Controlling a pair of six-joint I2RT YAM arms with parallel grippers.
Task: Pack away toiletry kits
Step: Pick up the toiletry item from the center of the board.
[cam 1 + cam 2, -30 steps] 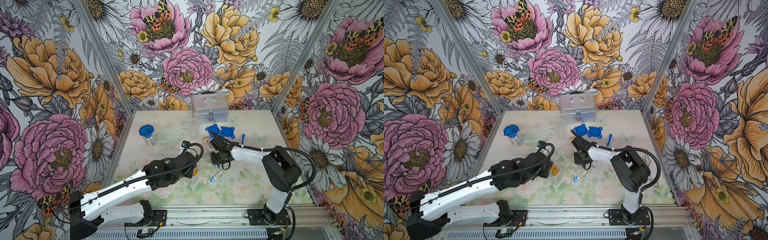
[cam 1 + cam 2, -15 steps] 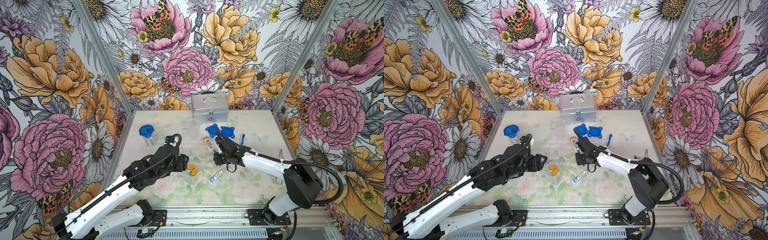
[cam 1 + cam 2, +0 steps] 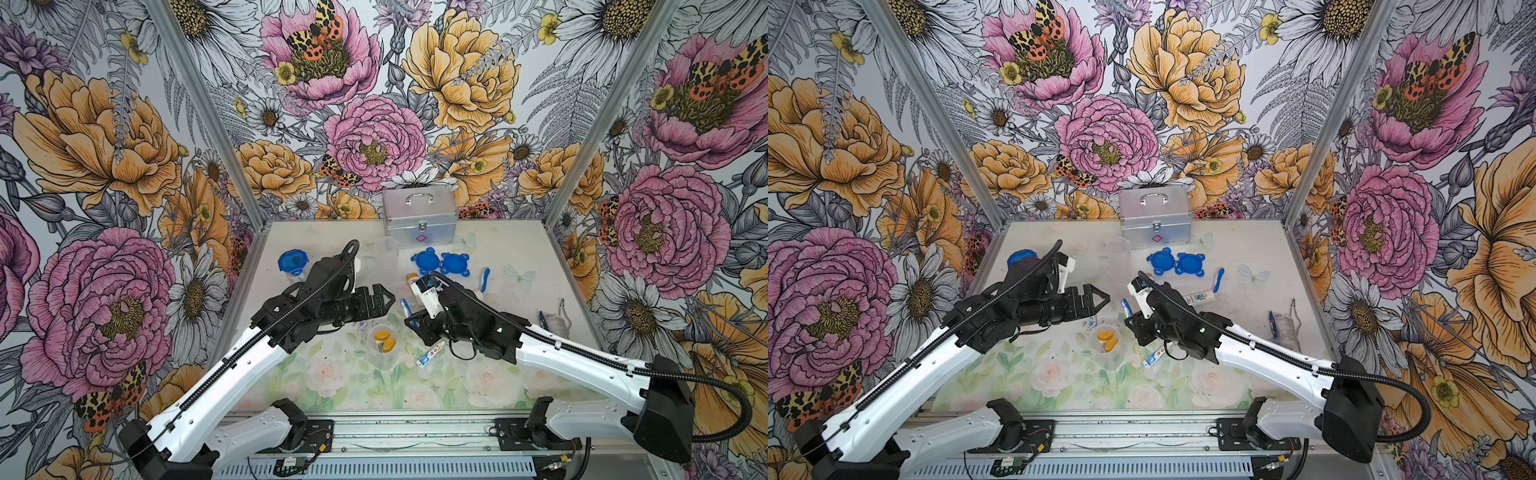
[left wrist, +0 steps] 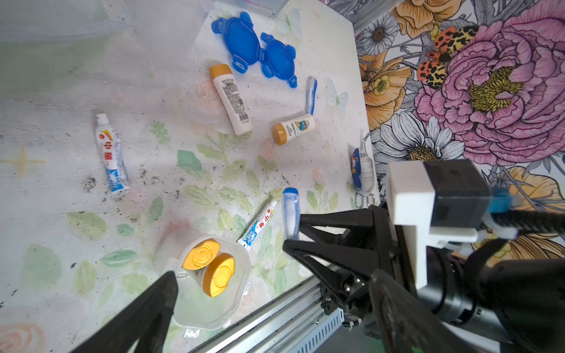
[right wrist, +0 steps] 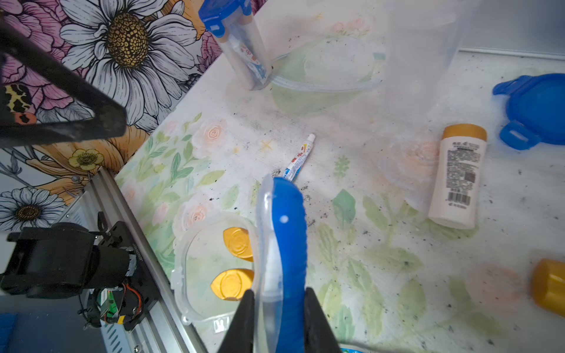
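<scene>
The right gripper (image 5: 279, 295) pinches a blue and white toothbrush (image 5: 282, 232) between its two fingers (image 5: 244, 321). It holds the brush in the air just beside a clear cup (image 3: 380, 360), which stands open near the middle of the table (image 3: 519, 245); the brush is not in the cup. Two white bottles (image 4: 211, 266) with yellow caps stand upright inside this cup, touching each other. The left gripper (image 3: 384, 301) hovers on the cup's other side, its fingers (image 4: 146, 305) spread wide with nothing between them. A small tube (image 3: 431, 353) lies flat on the table right beside the cup, below the right gripper. A second tube (image 4: 111, 156) lies a little further off and is partly hidden by the left gripper in both top views. Toward the back, two blue lids (image 3: 440, 262) lie side by side, touching. Near them a long bottle (image 4: 230, 97) and a short bottle (image 4: 292, 130) lie on their sides, with a second toothbrush (image 3: 484, 278) just beside the short one. A closed cup (image 3: 293, 264) with a blue lid stands at the table's left rear edge, and the right wrist view shows a tube inside it. A silver case (image 3: 419, 216) sits against the back wall.
</scene>
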